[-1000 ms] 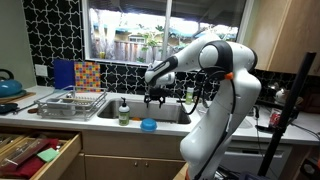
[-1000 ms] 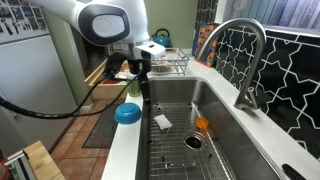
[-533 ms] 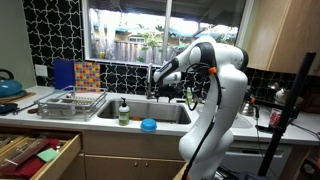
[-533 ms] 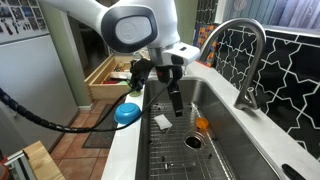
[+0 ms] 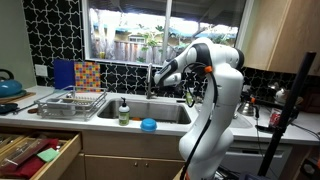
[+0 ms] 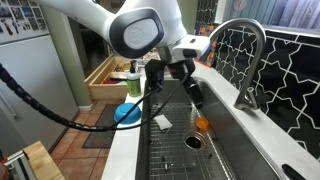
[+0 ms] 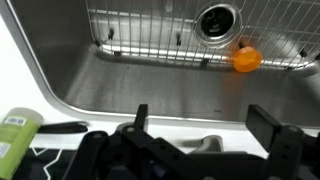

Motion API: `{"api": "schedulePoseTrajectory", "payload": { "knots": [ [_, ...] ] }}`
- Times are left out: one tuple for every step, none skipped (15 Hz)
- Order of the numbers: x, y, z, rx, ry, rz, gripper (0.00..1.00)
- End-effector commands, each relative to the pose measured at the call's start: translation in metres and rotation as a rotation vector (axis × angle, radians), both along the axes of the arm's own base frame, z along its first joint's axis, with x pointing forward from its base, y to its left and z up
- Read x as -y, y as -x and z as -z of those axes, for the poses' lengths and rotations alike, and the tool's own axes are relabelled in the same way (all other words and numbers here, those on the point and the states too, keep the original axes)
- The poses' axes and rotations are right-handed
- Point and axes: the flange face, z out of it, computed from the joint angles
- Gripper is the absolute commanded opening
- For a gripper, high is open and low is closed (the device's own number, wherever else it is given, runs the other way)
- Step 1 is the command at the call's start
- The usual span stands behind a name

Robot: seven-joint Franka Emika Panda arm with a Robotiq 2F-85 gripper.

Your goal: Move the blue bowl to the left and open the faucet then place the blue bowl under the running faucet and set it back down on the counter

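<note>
Gripper (image 6: 193,92) has been shifted from beside the bowl (image 6: 127,112) out over the sink (image 6: 228,128), jaws spread, nothing held. Bowl is seen on the counter (image 6: 121,160), at gripper's 8 o'clock; faucet (image 6: 248,80) at 2 o'clock.

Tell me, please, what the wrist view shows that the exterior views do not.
Only the wrist view plainly shows the gap between the end effector fingers, which stand wide apart above the sink's near wall. Only the exterior views show the blue bowl on the counter, the dish rack and the kettle. Both share the sink, its wire grid, the drain and a small orange object.
</note>
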Motion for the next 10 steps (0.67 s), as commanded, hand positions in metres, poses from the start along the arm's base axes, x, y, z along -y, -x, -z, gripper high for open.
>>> {"api": "schedulePoseTrajectory", "payload": {
  "knots": [
    [0.049,-0.014,0.004,-0.011,0.171,-0.082,1.00],
    [0.063,-0.018,0.005,-0.036,0.196,-0.100,1.00],
    [0.074,-0.020,0.007,-0.065,0.217,-0.122,1.00],
    [0.084,-0.023,0.008,-0.094,0.234,-0.152,1.00],
    [0.094,-0.027,0.009,-0.107,0.260,-0.167,1.00],
    [0.102,-0.034,0.009,-0.112,0.272,-0.169,1.00],
    [0.110,-0.040,0.010,-0.118,0.286,-0.169,1.00],
    [0.117,-0.047,0.011,-0.116,0.303,-0.151,1.00],
    [0.122,-0.053,0.010,-0.120,0.310,-0.141,1.00],
    [0.127,-0.062,0.009,-0.112,0.317,-0.129,1.00]
  ]
}}
